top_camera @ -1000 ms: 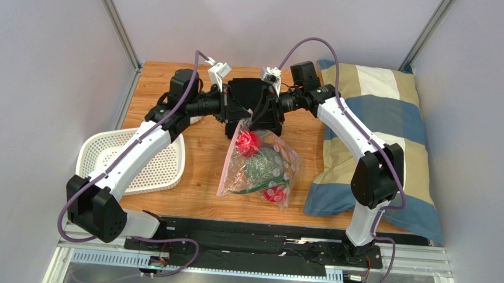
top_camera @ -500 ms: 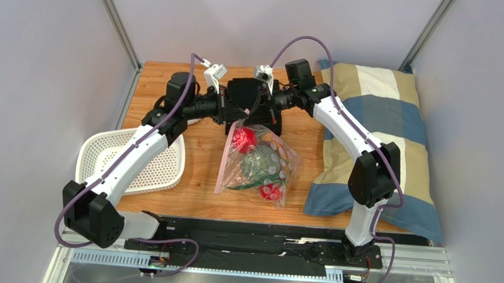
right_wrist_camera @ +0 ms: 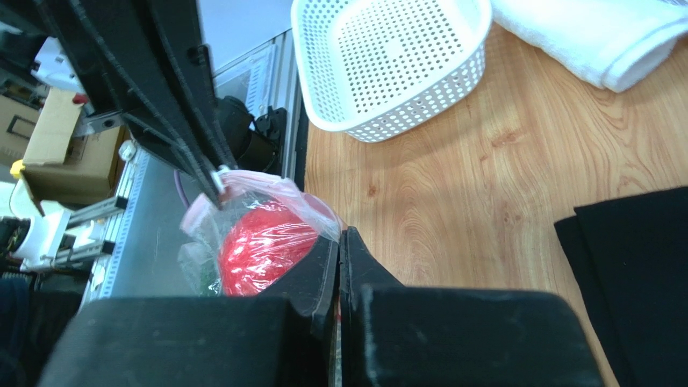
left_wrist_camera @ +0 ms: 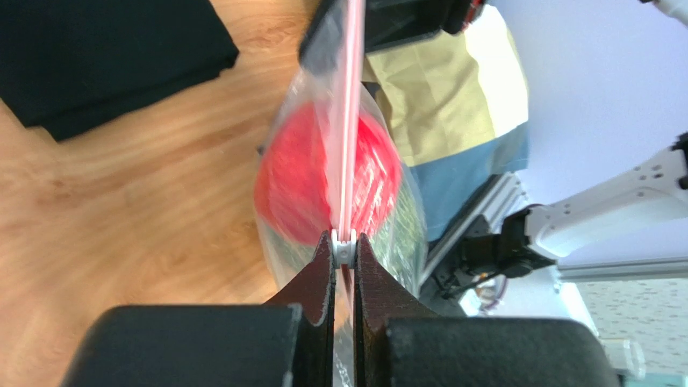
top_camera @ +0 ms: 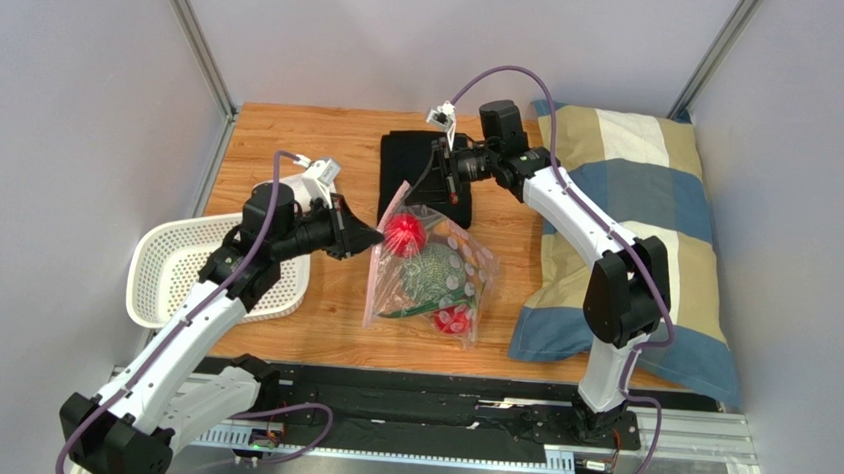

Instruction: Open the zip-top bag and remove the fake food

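Since a second ago the left arm has swung off the black cloth [top_camera: 415, 154] toward the white basket [top_camera: 171, 277], elbow folded low. The left gripper [top_camera: 378, 238] is pinched tight on the white slider [left_wrist_camera: 345, 246] of the pink zip strip [left_wrist_camera: 350, 113], while the right arm stays reached in from the pillow [top_camera: 637, 217] side, its right gripper [top_camera: 431, 191] now clamped on the far top corner of the zip-top bag [top_camera: 477, 279]. The bag hangs above the table [top_camera: 289, 141] between basket and pillow, top edge drawn taut between the grippers, with the fake food [top_camera: 432, 271] inside and a red fruit [top_camera: 405, 234] uppermost; the mouth may be parting, but blur hides it.
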Motion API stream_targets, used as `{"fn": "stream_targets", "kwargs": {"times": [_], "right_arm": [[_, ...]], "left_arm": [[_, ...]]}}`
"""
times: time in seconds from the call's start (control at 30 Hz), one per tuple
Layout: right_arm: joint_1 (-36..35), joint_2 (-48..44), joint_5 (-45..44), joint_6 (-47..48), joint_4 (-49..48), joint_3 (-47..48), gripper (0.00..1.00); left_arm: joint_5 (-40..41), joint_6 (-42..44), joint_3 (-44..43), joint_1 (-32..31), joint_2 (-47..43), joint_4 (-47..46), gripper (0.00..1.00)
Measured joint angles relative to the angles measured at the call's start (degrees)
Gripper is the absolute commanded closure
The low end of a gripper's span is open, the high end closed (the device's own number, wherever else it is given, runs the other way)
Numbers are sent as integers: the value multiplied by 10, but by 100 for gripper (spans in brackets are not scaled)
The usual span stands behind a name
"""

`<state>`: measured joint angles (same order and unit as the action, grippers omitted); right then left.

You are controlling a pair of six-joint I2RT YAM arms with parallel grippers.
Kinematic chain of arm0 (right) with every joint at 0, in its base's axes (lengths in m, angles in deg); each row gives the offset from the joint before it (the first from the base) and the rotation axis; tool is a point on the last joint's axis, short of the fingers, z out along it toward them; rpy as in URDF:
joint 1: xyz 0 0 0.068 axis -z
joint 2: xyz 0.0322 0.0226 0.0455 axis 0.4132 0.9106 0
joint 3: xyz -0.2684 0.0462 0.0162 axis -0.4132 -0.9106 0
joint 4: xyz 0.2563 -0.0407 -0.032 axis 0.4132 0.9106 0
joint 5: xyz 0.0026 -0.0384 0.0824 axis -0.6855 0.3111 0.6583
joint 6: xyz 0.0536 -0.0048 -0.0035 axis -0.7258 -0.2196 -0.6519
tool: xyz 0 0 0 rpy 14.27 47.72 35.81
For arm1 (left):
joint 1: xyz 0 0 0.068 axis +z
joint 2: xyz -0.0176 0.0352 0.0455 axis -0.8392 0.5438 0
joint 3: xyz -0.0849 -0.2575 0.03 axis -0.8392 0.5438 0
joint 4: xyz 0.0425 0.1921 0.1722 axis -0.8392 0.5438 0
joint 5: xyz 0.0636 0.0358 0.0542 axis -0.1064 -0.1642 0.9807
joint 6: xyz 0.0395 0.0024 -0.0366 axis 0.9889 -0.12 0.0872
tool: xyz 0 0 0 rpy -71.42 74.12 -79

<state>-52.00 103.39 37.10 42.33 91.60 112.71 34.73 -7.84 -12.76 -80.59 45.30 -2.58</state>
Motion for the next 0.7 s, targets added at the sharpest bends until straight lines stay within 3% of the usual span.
{"fn": "stream_targets", "kwargs": {"times": [0.13,0.3,0.43,0.5,0.53,0.57,0.7], "right_arm": [[5,0,-43,-33,-13,0,100],[22,0,-143,-80,-20,0,100],[26,3,-172,-112,-5,3,100],[20,12,-180,-118,23,24,68],[17,16,-193,-121,41,38,47],[14,21,-223,-120,59,56,0],[23,29,-339,-139,149,130,0]], "left_arm": [[-6,-42,27,-14,-47,3,100],[-16,-91,66,-76,-124,31,100],[22,-119,80,-97,-170,48,100],[30,-131,86,-99,-182,49,100],[30,-139,87,-100,-182,48,100],[21,-146,87,-103,-176,46,100],[-12,-155,69,-116,-126,39,100]]}}
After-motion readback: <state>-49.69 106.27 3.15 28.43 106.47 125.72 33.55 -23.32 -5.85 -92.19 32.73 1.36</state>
